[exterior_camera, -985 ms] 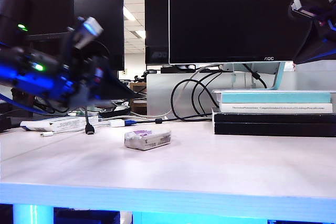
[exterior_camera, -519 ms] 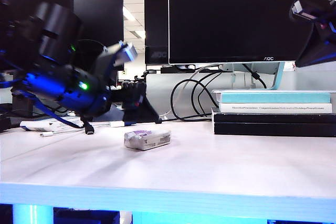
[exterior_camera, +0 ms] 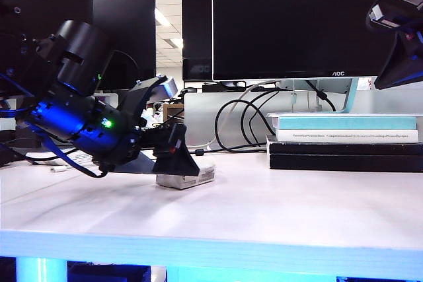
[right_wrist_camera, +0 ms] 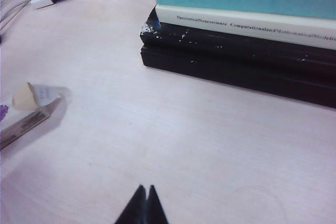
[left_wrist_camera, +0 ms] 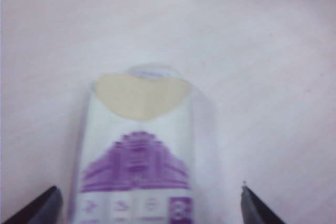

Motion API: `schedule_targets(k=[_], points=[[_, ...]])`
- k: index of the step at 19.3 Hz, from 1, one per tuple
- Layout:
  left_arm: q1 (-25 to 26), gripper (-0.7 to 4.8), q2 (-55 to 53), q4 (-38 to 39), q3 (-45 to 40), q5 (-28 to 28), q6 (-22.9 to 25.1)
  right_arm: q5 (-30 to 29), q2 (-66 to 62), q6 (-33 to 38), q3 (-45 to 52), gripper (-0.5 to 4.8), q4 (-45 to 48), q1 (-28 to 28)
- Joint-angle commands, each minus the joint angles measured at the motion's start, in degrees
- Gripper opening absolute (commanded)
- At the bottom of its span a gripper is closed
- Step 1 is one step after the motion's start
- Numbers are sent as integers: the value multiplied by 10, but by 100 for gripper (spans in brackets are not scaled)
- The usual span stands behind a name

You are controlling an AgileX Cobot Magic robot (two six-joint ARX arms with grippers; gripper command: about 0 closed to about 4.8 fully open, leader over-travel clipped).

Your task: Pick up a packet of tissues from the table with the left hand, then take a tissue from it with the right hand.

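Progress is early: I have the left claw (left_wrist_camera: 149, 205) spread wide astride the one packet of tissues (left_wrist_camera: 137, 150), which lies flat on the table (exterior_camera: 277, 209) left of centre, not yet gripped. My right claw (right_wrist_camera: 142, 206), pressed together, hangs high at far right. No tissue peeks out yet.
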State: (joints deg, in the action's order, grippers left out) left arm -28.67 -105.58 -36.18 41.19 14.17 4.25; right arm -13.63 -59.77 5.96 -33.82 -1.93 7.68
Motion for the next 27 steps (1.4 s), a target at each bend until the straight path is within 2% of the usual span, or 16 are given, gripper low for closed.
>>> schedule_targets(k=[1,4,12,13,14,16,18,21,23,25,27], points=[[-1,479,-7,-12,3,0,-3,0,1,-2,-3,-1,18,1],[-1,479,-35,-11,18,0,-29,0,1,-2,-3,-1,27,1],[-2,472,-54,-10,31,0,-28,9,1,-6,-3,-1,26,1],[-3,431,-55,-10,31,0,-28,12,1,-6,-3,-1,26,1],[-4,324,-57,-9,31,0,-25,13,1,-6,-3,-1,26,1],[-5,216,-58,-1,31,1,-12,13,1,-6,-3,-1,26,1],[-5,179,-58,6,31,3,-10,13,1,-6,-3,-1,26,1],[-5,179,-53,10,34,67,2,13,1,-6,-3,-1,25,1],[-5,179,-40,40,46,108,15,7,1,-6,-3,-1,18,1],[-5,183,-18,82,62,154,50,-22,1,2,-3,-1,3,1],[-5,183,10,132,81,202,91,-85,1,8,-3,-1,-8,1]])
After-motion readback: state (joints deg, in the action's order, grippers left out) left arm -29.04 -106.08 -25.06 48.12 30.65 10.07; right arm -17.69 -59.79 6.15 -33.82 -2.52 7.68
